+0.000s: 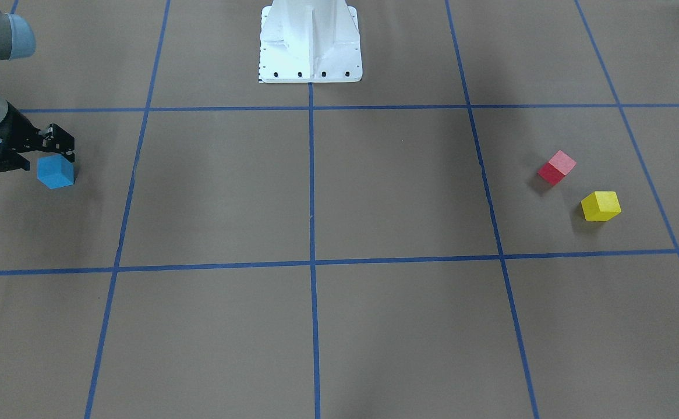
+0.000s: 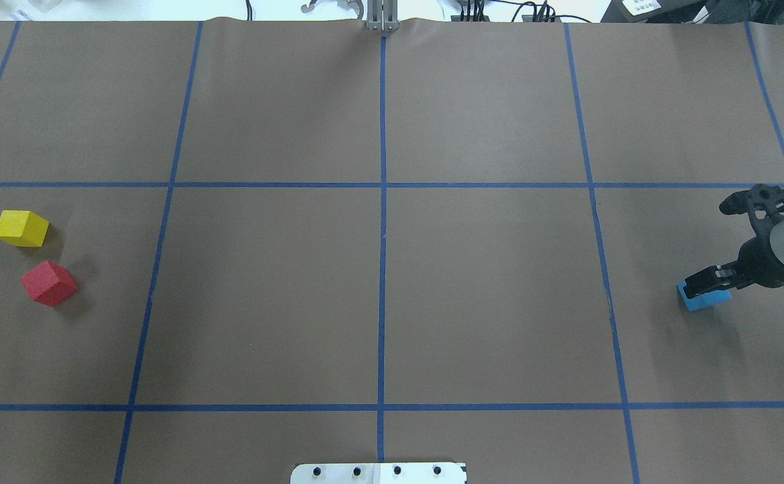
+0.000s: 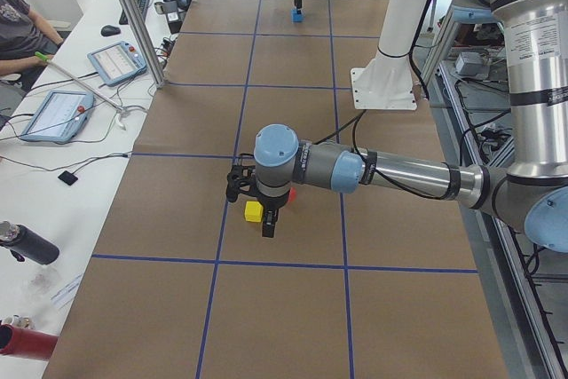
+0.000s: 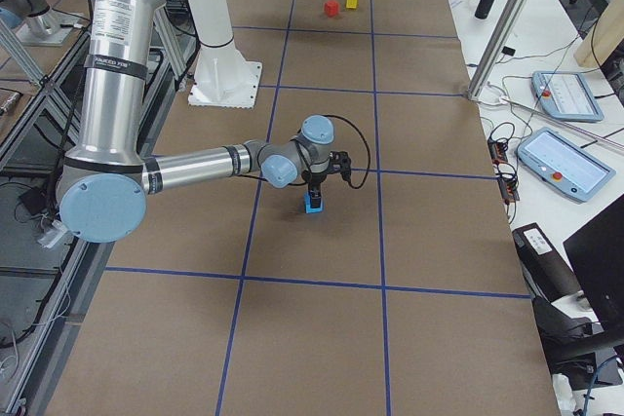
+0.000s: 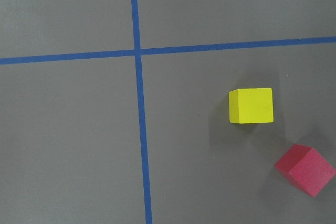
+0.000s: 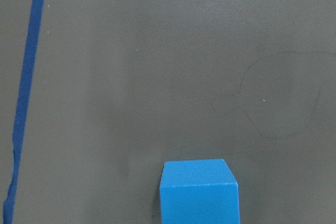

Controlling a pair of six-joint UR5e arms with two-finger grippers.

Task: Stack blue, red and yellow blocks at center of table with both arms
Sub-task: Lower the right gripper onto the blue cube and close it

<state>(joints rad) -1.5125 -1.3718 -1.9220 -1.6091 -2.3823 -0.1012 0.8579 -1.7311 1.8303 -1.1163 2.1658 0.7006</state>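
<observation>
Brown table (image 1: 403, 192); blue block (image 1: 55, 172); red block (image 1: 557, 167); yellow block (image 1: 601, 206).

Soft, even light is falling from overhead onto the bench (image 1: 409, 192), and the red block (image 1: 556, 167) is casting only a faint, blurred shadow. The wrist views are looking dimmer and greyer.

White side bench (image 3: 53, 175): two tablets (image 3: 55, 114), loose cables (image 3: 98, 164), black bottle (image 3: 27, 244), seated person (image 3: 18, 19)
</observation>
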